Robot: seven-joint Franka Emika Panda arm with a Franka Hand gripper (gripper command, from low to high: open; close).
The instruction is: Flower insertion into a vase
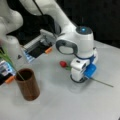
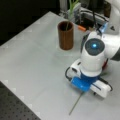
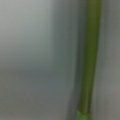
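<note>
1. Grey tabletop (image 1: 60, 105) carries all items; the background beyond it is dark.
2. Landmark: the vase (image 1: 28, 84), a dark brown wood-grained cylinder, stands upright on the tabletop. In both front views a green stem (image 1: 10, 62) already rises out of its opening and leans over the rim.
3. A red flower (image 1: 63, 64) lies flat on the tabletop, well apart from the vase, toward a front view's right. Its long stem (image 1: 102, 83) runs under the arm and extends out the far side of it.
4. The hand (image 1: 79, 78) is lowered to the tabletop directly over this lying stem, just beside the red bloom. In a front view the hand (image 2: 83, 85) sits below and right of the vase (image 2: 66, 35), with the stem end (image 2: 76, 102) projecting toward that view's bottom.
5. Hand state: cannot be determined; the fingers are hidden beneath the white-and-blue wrist housing.
6. Wrist view: a green stem (image 3: 90, 60) runs vertically across grey tabletop, very close to the camera.
</note>
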